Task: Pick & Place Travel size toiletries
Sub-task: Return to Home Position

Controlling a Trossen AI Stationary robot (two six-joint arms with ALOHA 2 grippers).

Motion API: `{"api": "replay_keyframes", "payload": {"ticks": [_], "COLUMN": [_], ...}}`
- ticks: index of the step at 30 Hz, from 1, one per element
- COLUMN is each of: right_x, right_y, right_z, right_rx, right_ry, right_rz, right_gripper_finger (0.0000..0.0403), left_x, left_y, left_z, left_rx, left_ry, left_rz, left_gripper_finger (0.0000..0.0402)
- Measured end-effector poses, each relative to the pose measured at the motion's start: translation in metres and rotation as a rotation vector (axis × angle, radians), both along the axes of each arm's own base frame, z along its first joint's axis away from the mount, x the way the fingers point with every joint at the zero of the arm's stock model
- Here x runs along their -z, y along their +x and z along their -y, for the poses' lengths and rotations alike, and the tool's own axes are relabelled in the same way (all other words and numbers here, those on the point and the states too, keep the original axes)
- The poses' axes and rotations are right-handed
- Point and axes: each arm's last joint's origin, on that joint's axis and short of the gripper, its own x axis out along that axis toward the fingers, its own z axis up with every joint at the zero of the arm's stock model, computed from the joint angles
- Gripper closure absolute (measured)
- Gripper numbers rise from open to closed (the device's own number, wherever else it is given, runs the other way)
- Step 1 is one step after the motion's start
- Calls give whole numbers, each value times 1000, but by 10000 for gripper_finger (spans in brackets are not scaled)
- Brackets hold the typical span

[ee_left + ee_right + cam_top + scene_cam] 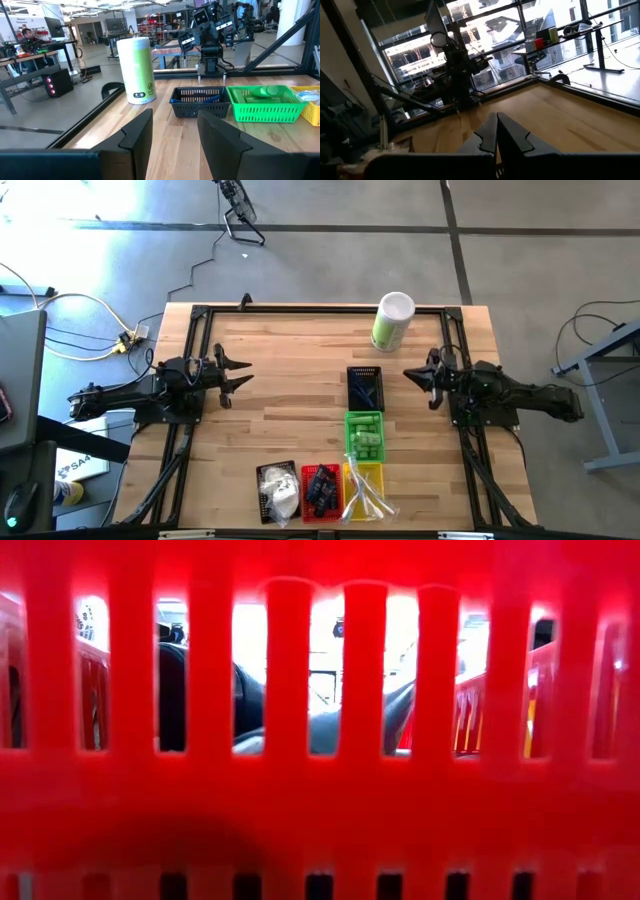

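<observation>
Though splayed, left hand (242,374) opposite closed right hand (412,377).

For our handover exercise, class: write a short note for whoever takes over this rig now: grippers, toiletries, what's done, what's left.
Left gripper: open, empty, at the left side of the table.
Right gripper: shut, empty, at the right side.
Green bottles lie in the green basket, dark tubes in the red basket, wrapped sticks in the yellow basket, white pouches in a black basket.
Done: no toiletries seen loose on the table.
Left: nothing apparent.
</observation>
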Motion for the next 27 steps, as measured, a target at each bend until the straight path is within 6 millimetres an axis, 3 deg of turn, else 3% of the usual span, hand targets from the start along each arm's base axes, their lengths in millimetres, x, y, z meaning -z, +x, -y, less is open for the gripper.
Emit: {"api": "replay_keyframes", "payload": {"ticks": [15,27], "right_x": [8,11], "right_y": [2,2], "right_z": [-4,-1], "right_rx": [-127,-51], "right_ry": [-141,-114], "right_rz": [-94,-124], "right_gripper_finger": [400,400], "left_x": [0,0], "left_y": [0,0], "left_z": [0,0], "left_rx": [0,0], "left_ry": [0,0], "left_rz": [0,0], "left_gripper_finger": [250,250]}}
